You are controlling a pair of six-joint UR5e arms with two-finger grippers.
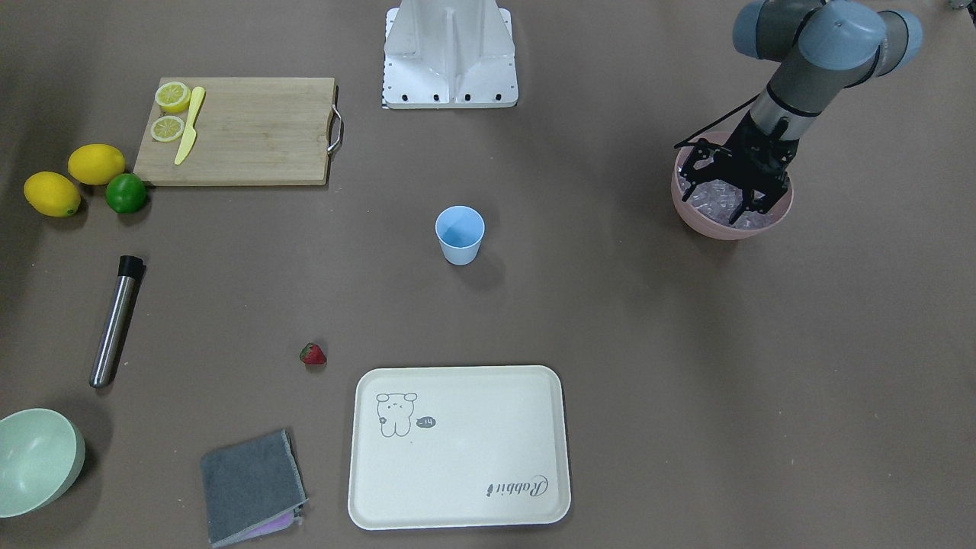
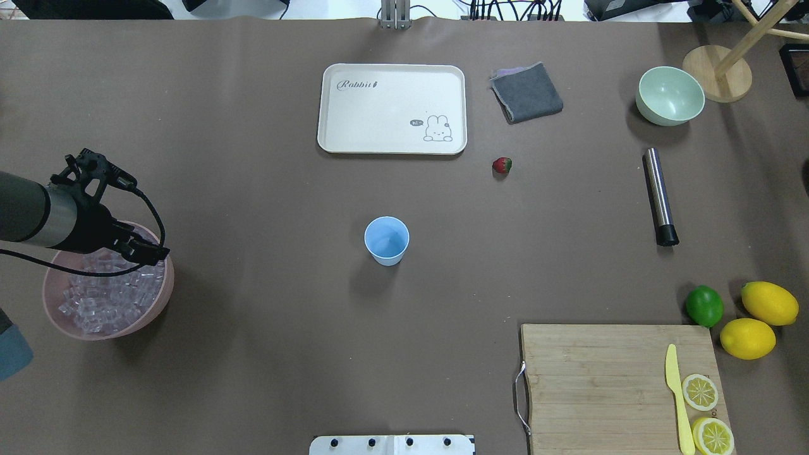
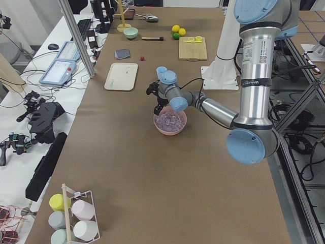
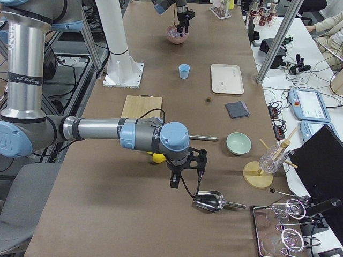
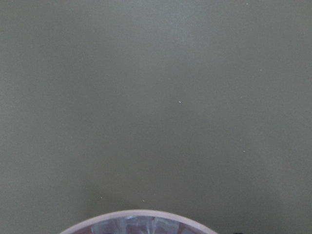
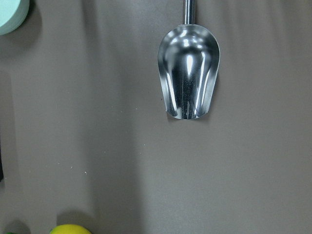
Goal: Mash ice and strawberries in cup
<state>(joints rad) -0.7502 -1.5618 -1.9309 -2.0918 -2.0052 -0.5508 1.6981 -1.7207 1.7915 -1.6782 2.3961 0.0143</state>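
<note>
Ice collection is the step in hand. The left gripper [image 1: 728,200] hangs with its fingers spread over the clear, lilac-tinted ice cubes [image 2: 104,297] heaped in the round pink bowl [image 2: 161,302]. In the overhead view the bowl is at nine o'clock from the small light-blue plastic cup [image 2: 387,240], which looks empty. The small red strawberry [image 2: 502,165] lies at two o'clock from the cup. Next, I judge, the fingers must pinch a slippery cube and carry it to the cup. The right gripper [image 4: 185,171] hovers by a shiny metal scoop [image 6: 189,78]; its fingers are wide open.
</note>
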